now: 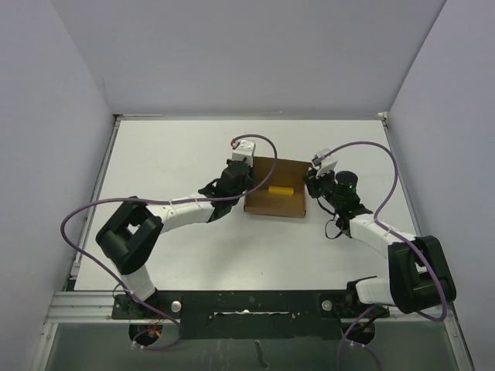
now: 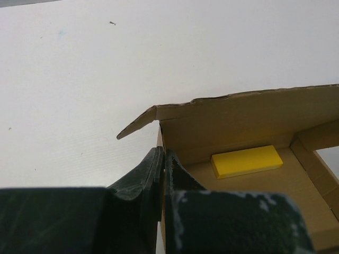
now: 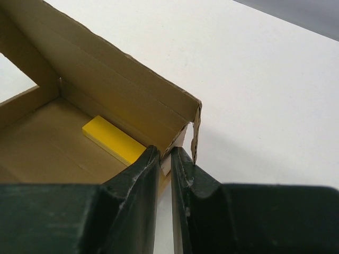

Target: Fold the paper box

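Left wrist | left claw [image 2: 163, 159] nipped shut on paper box [image 2: 238, 119] wall | right claw [image 3: 165, 157] pinching opposite wall | likely bracing both upright for folding

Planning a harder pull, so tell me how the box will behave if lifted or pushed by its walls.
Probably light and floppy: the box is thin, creased cardboard, its corner flap splayed outward. Walls likely flex before the base slides. The yellow bar lying inside may slide if tipped.
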Robot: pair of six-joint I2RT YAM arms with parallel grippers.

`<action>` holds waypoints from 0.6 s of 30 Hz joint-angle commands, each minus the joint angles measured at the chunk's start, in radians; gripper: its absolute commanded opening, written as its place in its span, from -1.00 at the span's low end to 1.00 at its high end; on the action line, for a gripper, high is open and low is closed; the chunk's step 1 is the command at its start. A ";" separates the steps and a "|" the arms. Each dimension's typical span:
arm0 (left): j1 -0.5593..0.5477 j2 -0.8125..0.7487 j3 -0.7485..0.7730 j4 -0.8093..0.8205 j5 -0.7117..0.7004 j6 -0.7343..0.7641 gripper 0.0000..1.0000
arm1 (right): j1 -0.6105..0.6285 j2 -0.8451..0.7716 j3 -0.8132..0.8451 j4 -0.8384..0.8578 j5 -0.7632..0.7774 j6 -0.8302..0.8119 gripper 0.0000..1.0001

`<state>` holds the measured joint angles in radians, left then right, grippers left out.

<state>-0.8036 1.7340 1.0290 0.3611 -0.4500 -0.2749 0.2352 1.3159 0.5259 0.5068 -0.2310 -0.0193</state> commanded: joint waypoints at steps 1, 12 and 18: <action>-0.043 -0.047 0.031 -0.051 0.120 -0.067 -1.00 | 0.038 -0.027 0.016 0.000 -0.144 0.019 -0.72; -0.047 -0.085 -0.002 -0.064 0.122 -0.081 -1.00 | 0.042 -0.038 0.016 -0.014 -0.161 0.014 -0.72; -0.055 -0.111 -0.068 -0.008 0.123 -0.069 -1.00 | 0.041 -0.061 0.015 -0.045 -0.193 0.002 -0.71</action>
<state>-0.8108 1.6909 0.9867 0.2878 -0.4446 -0.3283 0.2375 1.2957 0.5259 0.4385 -0.2798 -0.0216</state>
